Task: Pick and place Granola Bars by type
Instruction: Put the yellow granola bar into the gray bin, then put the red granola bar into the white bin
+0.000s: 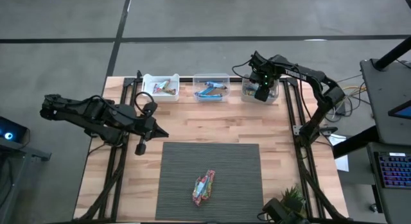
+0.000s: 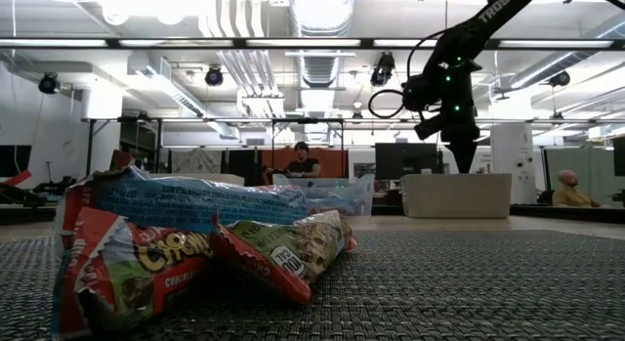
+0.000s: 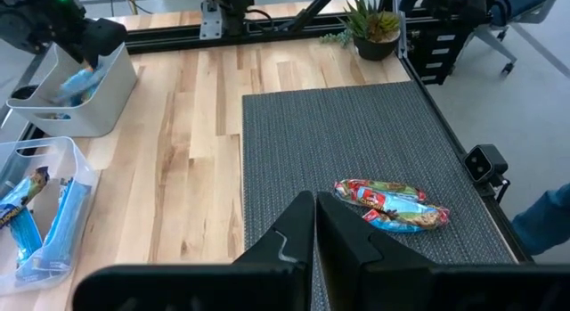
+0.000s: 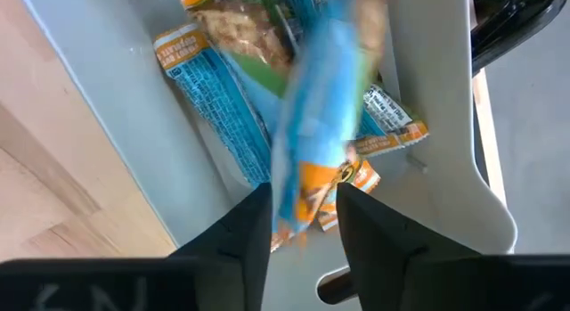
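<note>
Right claw [image 1: 262, 90] hung over the white bin [image 1: 275, 95] at 1 o'clock on the surface, fingers parted around a blue bar [image 4: 316, 124] that looked mid-drop, long axis running down into the bin. Left claw [image 1: 162, 132] sat pinched shut at 9 o'clock, nearer the mat's leftover bars [image 1: 204, 187], three I could count. Three bins total.

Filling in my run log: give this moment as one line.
right gripper: over right bin, fingers apart, blue bar dropping | left gripper: shut, idle | mat: bars left
</note>
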Available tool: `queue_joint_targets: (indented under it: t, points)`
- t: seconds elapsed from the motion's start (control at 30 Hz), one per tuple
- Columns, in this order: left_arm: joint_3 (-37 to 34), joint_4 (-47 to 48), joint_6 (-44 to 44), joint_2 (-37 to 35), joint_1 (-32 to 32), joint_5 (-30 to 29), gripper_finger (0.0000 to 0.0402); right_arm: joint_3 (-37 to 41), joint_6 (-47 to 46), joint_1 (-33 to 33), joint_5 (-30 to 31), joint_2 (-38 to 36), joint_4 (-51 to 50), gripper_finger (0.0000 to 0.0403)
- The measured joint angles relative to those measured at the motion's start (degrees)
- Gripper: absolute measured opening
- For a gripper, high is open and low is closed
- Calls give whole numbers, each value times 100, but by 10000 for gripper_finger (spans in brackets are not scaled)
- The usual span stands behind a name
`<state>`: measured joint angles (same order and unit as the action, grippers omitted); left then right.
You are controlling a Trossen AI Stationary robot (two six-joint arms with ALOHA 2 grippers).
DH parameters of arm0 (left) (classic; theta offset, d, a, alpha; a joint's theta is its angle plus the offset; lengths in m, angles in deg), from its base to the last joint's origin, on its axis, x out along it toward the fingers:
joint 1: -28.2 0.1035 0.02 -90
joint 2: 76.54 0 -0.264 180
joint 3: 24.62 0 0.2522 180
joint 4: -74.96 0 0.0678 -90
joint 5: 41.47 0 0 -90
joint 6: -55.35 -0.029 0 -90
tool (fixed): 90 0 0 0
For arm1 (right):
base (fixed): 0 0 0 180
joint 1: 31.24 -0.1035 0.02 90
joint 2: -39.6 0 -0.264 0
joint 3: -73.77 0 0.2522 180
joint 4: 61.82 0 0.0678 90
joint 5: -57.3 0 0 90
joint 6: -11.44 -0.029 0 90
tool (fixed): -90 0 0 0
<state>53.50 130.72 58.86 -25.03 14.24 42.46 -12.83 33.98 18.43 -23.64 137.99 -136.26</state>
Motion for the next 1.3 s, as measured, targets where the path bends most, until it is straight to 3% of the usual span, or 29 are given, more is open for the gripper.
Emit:
queue_joint_targets:
  t: [0.37, 0.63, 0.83, 1.1, 1.3]
  points:
    - [0, 1, 0, 0, -1, -2, 0, 0, -147, -3, 0, -36, -64, 143]
    - [0, 0, -2, 0, -1, -2, 0, -17, -187, -221, -19, -517, -189, 74]
    - [0, -2, -4, 0, -1, -2, 0, -141, -517, -489, -586, -1104, -173, 14]
    - [0, -15, -4, 0, -2, -2, 0, -173, -1140, -1150, -987, -1849, -156, 9]
    - [0, -259, -5, 2, -15, 1, 0, -173, -1779, -2108, -1104, -2397, -118, 9]
